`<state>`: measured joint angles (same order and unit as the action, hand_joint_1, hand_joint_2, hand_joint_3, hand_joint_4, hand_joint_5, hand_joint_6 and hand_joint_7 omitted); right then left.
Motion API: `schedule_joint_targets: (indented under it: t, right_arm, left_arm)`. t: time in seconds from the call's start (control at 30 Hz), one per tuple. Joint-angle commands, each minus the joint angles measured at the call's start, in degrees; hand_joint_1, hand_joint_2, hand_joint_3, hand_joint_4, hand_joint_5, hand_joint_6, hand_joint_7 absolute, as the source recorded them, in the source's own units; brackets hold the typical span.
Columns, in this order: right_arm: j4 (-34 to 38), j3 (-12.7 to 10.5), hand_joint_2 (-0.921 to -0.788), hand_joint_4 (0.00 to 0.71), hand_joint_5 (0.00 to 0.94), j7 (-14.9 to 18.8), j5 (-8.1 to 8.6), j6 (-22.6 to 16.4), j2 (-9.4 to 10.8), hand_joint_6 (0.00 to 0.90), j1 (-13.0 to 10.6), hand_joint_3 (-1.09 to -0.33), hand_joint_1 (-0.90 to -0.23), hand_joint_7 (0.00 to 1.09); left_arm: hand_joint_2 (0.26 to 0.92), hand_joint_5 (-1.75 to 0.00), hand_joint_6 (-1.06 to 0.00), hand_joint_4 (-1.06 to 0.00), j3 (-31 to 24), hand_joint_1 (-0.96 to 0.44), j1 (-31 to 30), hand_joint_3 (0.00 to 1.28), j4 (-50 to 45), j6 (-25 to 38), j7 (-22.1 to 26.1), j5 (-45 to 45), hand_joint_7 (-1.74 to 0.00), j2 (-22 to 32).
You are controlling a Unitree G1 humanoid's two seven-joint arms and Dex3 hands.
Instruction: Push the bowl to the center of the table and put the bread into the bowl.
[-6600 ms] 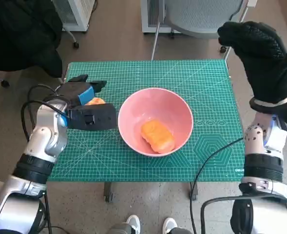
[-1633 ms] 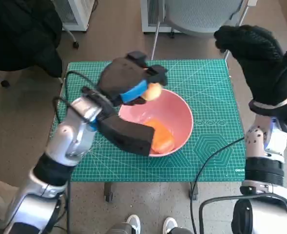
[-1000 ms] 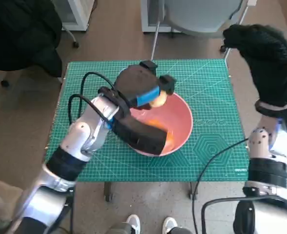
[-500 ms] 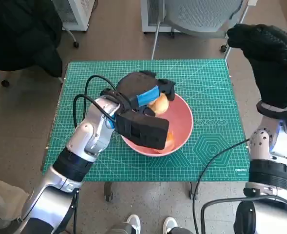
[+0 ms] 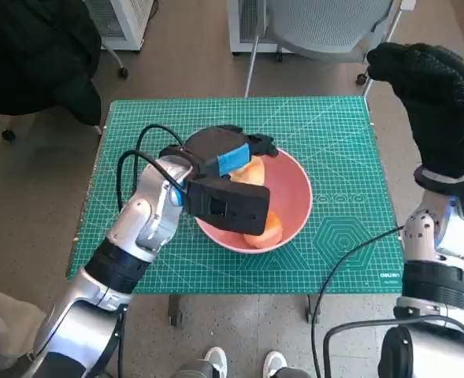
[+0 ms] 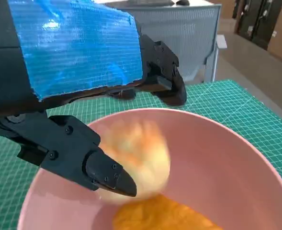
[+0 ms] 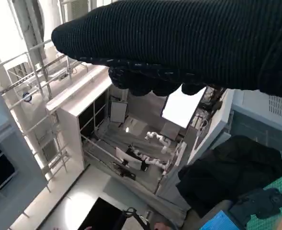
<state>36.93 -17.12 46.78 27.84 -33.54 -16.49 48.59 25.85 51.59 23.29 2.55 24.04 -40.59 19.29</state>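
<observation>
The left robot hand (image 5: 230, 157) hung over the pink bowl (image 5: 291, 203) mid-counter, fingers apart; the bread roll (image 6: 133, 160), blurred, seemed just released inside. Next: withdrawing upward. The right robot hand (image 5: 432, 94) hovered aside, its grasp indiscernible.

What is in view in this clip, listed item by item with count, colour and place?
bowl: one, pink, near the middle of the mat.
bread roll: one, pale yellow, blurred, inside the bowl at the left hand's fingers.
bread: one, orange, on the bowl's bottom.
cutting mat: one, green, gridded, covering the table.
chair: one, grey, behind the table.
dark cloth: one, black, off the table's far left corner.
shoes: a pair, white, on the floor at the near edge.
left hand: black with blue tape, over the bowl.
right hand: black glove, raised off the table's right side.
</observation>
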Motion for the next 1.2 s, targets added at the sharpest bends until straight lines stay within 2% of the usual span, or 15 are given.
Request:
schedule_joint_targets:
  t: [0.03,0.33,0.7,0.97,1.2]
  right_arm:
    - [0.5,0.2,-0.921,0.244,0.0,0.0,-0.33,0.4,0.4,0.306,-0.9,-0.733,-0.727,0.0]
    - [1.3,0.3,-0.921,0.244,0.0,0.3,-0.19,0.4,0.5,0.307,-0.5,-0.733,-0.734,0.0]
    - [1.4,0.5,-0.921,0.244,0.0,0.4,-0.09,0.7,0.6,0.307,-0.2,-0.735,-0.735,0.0]
    - [1.3,0.7,-0.921,0.245,0.001,0.3,-0.1,1.0,0.8,0.307,0.2,-0.735,-0.735,0.0]
    - [2.0,0.7,-0.921,0.249,0.002,0.0,-0.42,0.8,0.8,0.304,1.0,-0.737,-0.735,0.0]
  left_arm:
    - [0.827,0.0,-0.2,-0.07,0.0,-0.42,-0.3,0.0,-0.6,-1.9,-1.3,-0.1,-0.16,1.1]
    - [0.853,0.0,-0.17,-0.03,-2.6,-0.54,-1.5,0.01,-2.0,-5.1,-3.1,2.5,-0.13,2.7]
    - [0.916,0.0,-0.19,-0.04,-7.8,-0.65,-4.2,0.03,-6.0,-9.7,-7.0,6.9,-0.11,4.5]
    - [0.921,-0.01,-0.22,-0.07,-16.0,-0.66,-7.1,0.1,-11.3,-14.3,-8.5,14.8,-0.1,6.8]
    - [0.921,-0.01,-0.24,-0.09,-25.5,-0.65,-8.7,0.31,-5.7,-26.6,-11.6,29.5,-0.09,4.6]
